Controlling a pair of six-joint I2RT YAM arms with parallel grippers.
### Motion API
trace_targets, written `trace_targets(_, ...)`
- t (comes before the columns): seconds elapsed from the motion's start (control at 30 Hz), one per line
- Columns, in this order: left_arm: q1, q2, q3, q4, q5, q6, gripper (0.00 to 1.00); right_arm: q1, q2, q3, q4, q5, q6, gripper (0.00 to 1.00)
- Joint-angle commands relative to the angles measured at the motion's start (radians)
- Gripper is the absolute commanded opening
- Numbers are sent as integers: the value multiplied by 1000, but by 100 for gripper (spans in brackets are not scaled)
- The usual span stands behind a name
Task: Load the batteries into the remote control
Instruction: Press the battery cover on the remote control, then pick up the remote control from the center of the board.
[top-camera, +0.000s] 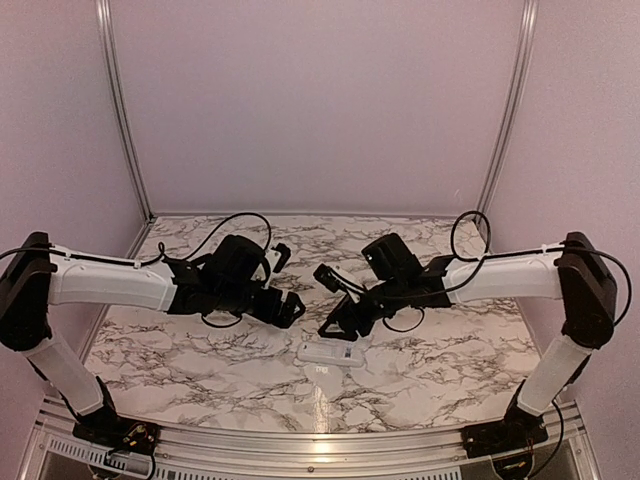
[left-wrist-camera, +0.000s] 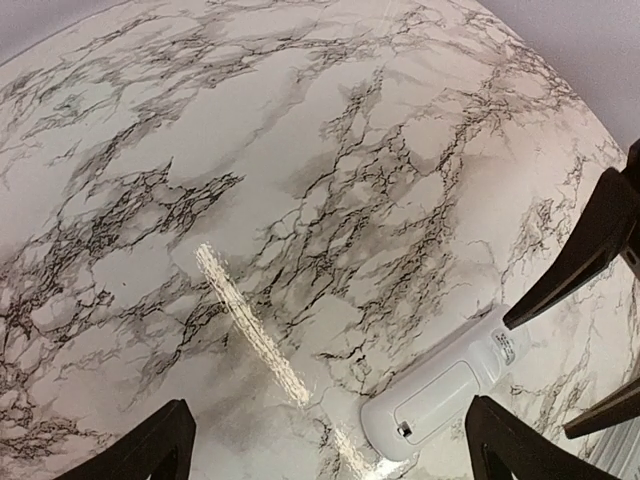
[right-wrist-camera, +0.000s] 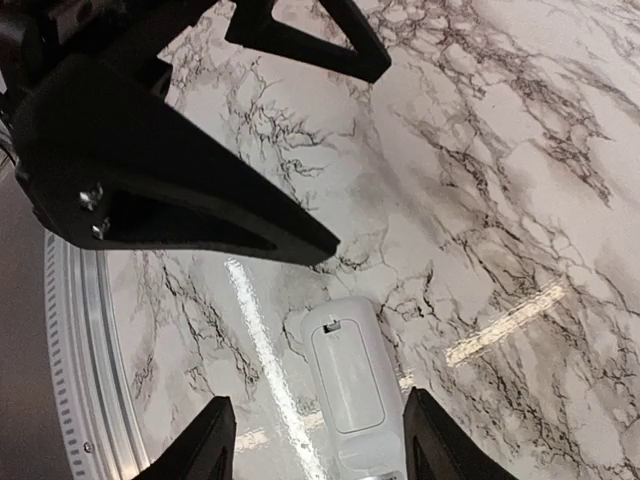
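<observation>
The white remote control (top-camera: 332, 354) lies face down on the marble table, near the front middle. Its plain back with the closed cover panel shows in the left wrist view (left-wrist-camera: 445, 390) and the right wrist view (right-wrist-camera: 350, 385). My left gripper (top-camera: 288, 308) hovers open just left of it, its fingers spread wide with tabletop and one end of the remote showing between them (left-wrist-camera: 330, 455). My right gripper (top-camera: 340, 322) is open above the remote, which shows between its fingertips (right-wrist-camera: 318, 445) in the right wrist view with a gap on the left only. The batteries are not in view.
A ribbed aluminium rail (right-wrist-camera: 75, 350) runs along the table's near edge. Pink walls and metal posts (top-camera: 120, 110) enclose the back and sides. The two grippers are close together, and the left one's black fingers (right-wrist-camera: 170, 170) fill the top left of the right wrist view.
</observation>
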Motion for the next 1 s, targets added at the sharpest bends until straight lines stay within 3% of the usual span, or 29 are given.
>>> trace_targets(0.0, -17, 51, 110, -96, 28, 244, 99, -40, -147, 2, -5, 97, 42, 59)
trace_targets(0.13, -57, 133, 219, -217, 94, 442, 98, -111, -294, -67, 31, 155, 87, 70)
trace_targets(0.43, -114, 360, 442, -399, 214, 658, 89, -271, -613, -268, 172, 149, 217, 98)
trace_targets(0.67, -150, 500, 590, -494, 227, 750, 86, -307, -747, -326, 224, 152, 237, 99)
trace_targets(0.97, -154, 616, 745, -608, 270, 831, 78, -308, -800, -353, 229, 132, 226, 99)
